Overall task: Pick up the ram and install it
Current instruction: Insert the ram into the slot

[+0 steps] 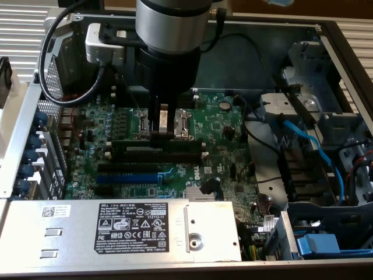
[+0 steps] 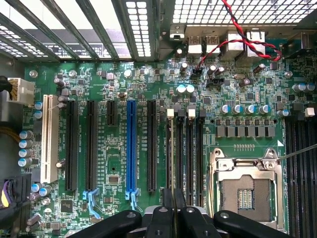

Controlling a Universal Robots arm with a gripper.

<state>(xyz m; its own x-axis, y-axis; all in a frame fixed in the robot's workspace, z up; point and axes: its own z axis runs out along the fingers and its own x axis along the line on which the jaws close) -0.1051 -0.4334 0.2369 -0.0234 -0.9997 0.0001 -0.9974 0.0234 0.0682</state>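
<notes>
The hand (image 1: 164, 133) stands upright over the motherboard (image 1: 221, 125), fingers nearly closed, seemingly pinching the top edge of the ram (image 1: 156, 148). The ram lies directly at the hand's 6 o'clock, lengthwise along the black memory slots (image 2: 184, 148), beside the CPU socket (image 2: 245, 191).

White "DELL" lettering stood on the green motherboard (image 1: 215, 169); the black label (image 1: 132, 224) on the power supply (image 1: 76, 233) bore "DELL", "112112-11" and certification marks; its remaining print was illegible.

Green mobo (image 2: 124, 84), blue slot (image 2: 131, 146), white slot (image 2: 49, 139).
</notes>
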